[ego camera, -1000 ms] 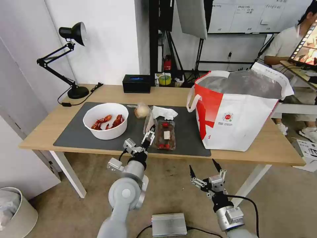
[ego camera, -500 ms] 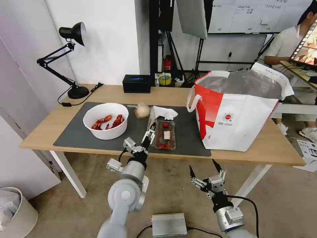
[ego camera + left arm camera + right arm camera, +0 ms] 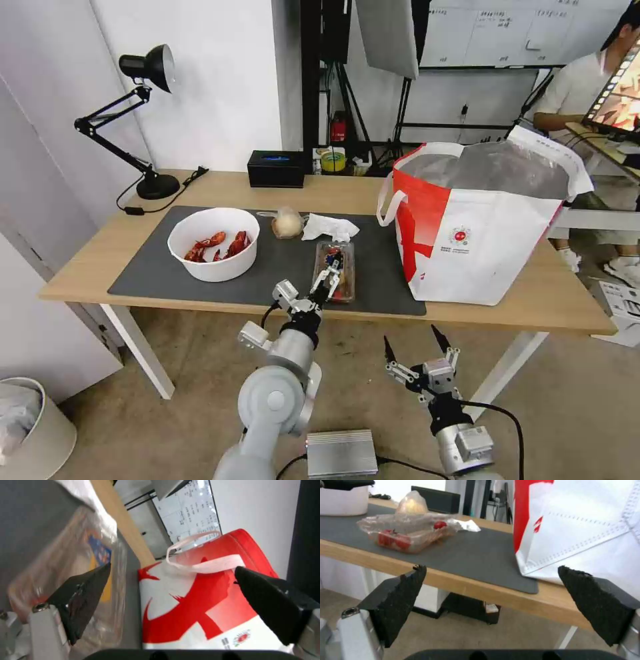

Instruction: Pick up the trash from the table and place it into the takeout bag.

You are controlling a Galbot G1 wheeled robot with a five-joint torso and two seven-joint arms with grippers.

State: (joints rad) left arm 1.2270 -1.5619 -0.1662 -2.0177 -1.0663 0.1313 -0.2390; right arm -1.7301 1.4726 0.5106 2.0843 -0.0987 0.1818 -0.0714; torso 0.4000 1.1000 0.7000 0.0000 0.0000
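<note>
On the table (image 3: 320, 190), a white bowl of red crayfish (image 3: 213, 252) stands at the left of the dark mat (image 3: 167, 283). A small clear bag with a beige lump (image 3: 287, 223) and a crumpled tissue (image 3: 328, 228) lie further back. The clear tray of cherry tomatoes (image 3: 347, 280) rests near the mat's front edge with its lid down. My left gripper (image 3: 332, 267) hovers over this tray, open; in the left wrist view the tray (image 3: 66, 567) lies against one finger (image 3: 83, 597). The takeout bag (image 3: 480, 227) stands open on the right. My right gripper (image 3: 415, 347) hangs open in front of the table's front edge.
A black desk lamp (image 3: 143, 120) and a black box (image 3: 275, 168) stand along the table's back edge. A white bin (image 3: 30, 427) stands on the floor at the left, a metal box (image 3: 341, 452) on the floor between my arms. White table legs (image 3: 140, 350) flank the front.
My left gripper has moved right, from beside the tomato tray to over it. The tray's lid, raised before, now lies down. The right arm has barely shifted.
</note>
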